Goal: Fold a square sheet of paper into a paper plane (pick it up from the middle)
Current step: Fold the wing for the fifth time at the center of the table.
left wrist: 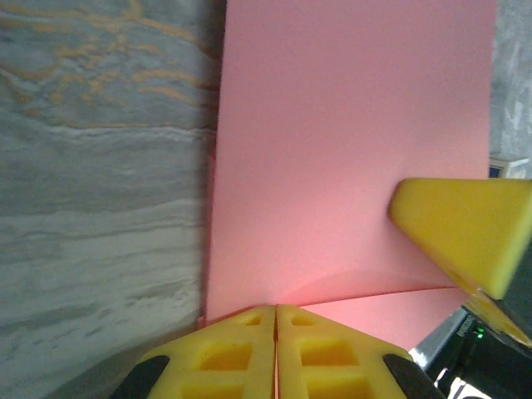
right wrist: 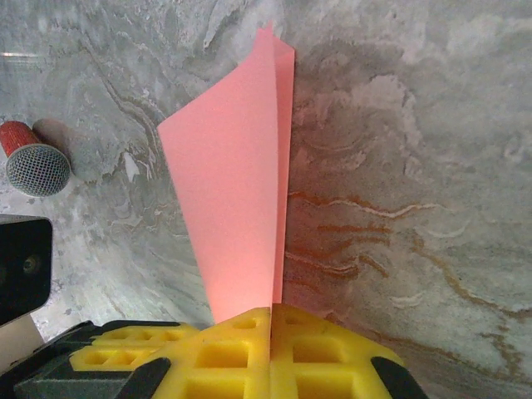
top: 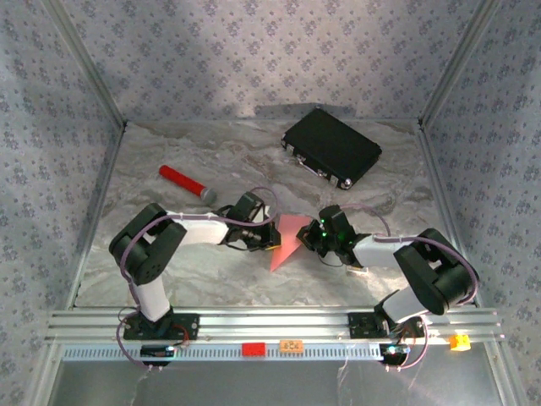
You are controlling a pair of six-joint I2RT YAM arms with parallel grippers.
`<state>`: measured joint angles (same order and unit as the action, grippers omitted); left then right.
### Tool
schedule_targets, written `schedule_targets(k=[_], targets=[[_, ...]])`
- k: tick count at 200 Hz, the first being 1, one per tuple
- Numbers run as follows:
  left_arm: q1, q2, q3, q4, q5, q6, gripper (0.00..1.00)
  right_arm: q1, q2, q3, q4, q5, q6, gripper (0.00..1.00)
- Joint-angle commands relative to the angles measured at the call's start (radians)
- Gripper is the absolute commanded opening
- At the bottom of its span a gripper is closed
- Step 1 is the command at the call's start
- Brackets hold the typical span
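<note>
The left gripper (left wrist: 275, 309) is pressed together on the near edge of the folded square sheet of paper (top: 290, 239), and the right gripper (right wrist: 271, 312) pinches it from the opposite side, mid-table. Both arms bend at the elbow and reach inward, wrists facing each other over the marbled table (top: 186, 271); a red cylinder (top: 187, 183) and black case (top: 330, 146) lie beyond

The middle of the top view is crowded: the left gripper (top: 272, 240) and right gripper (top: 309, 239) pinch the folded square sheet of paper (top: 290, 235) close together, their arms stretching off to either side. A red cylinder (top: 179, 179) lies left of centre, and a black case (top: 331, 155) fills the upper right. The table (top: 220, 283) is bare along the lower middle.
</note>
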<state>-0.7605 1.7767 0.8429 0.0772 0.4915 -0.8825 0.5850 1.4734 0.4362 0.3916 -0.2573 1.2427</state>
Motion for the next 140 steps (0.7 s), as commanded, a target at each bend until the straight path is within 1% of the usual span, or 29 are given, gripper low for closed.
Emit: schedule_targets(k=[1, 44, 85, 119, 140], targets=[[0.003, 0.011, 0.007, -0.039, -0.03, 0.034, 0.07, -0.003, 0.009, -0.01, -0.023, 0.01, 0.0, 0.03], [0.012, -0.001, -0.021, -0.026, -0.035, 0.035, 0.07, -0.006, 0.009, -0.01, -0.027, 0.009, -0.008, 0.02], [0.012, 0.007, -0.045, -0.028, -0.043, 0.041, 0.06, -0.008, 0.016, -0.006, -0.036, -0.001, -0.012, 0.02], [0.014, 0.017, -0.061, -0.036, -0.053, 0.051, 0.04, -0.014, 0.027, 0.01, -0.032, -0.036, -0.048, 0.07], [0.014, 0.021, -0.06, -0.037, -0.054, 0.055, 0.04, -0.02, 0.033, 0.016, 0.004, -0.072, -0.075, 0.12]])
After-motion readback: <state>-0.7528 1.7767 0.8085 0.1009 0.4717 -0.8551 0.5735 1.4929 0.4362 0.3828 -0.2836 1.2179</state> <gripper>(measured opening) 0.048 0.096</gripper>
